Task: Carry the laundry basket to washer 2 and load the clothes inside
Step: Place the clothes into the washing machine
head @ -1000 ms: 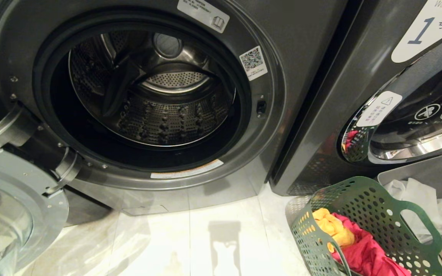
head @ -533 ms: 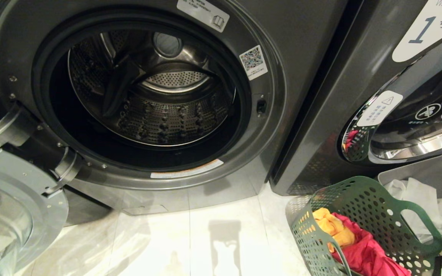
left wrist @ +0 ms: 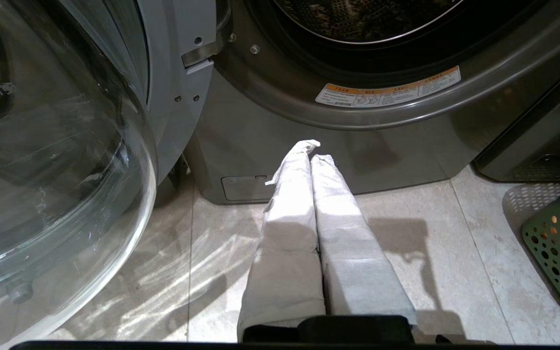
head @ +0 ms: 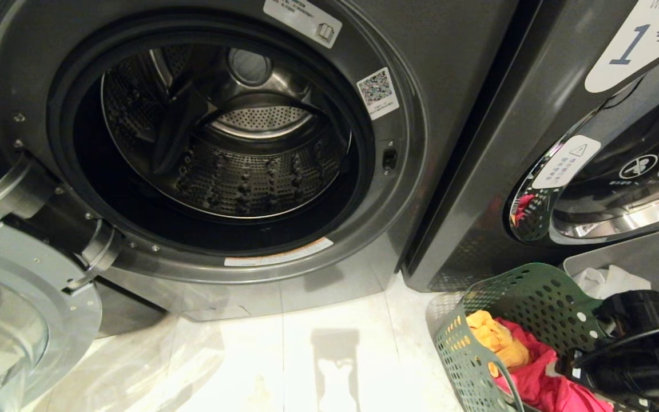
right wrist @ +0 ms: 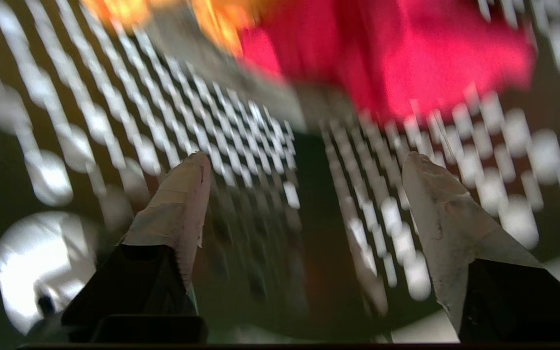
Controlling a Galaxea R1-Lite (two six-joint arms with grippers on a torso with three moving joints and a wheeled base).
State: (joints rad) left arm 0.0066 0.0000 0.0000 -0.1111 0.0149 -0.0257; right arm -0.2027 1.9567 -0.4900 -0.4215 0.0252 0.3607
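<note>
Washer 2 [head: 421, 114] is the dark grey machine in front of me, left of the one marked 1. Its round door [head: 15, 320] is swung open and the steel drum holds nothing. The green perforated laundry basket [head: 535, 303] stands on the floor at the lower right. It holds the clothes, a yellow garment [head: 495, 340] and a pinkish-red one [head: 541, 377]. My right arm [head: 632, 343] reaches over the basket's right side. In the right wrist view the right gripper [right wrist: 305, 156] is open inside the basket, short of the red cloth [right wrist: 406, 53]. My left gripper [left wrist: 315, 151] is shut, low before the washer.
The washer marked 1 [head: 592, 143] stands shut on the right. Behind the basket sits a grey bin [head: 621, 257] with white bags [head: 615, 283]. Pale floor tiles [head: 335, 355] lie between the washer and me. The open glass door [left wrist: 56, 170] fills the left side.
My right arm has come into the head view from the lower right and now covers the basket's right handle. The washer, basket and clothes have not moved.
</note>
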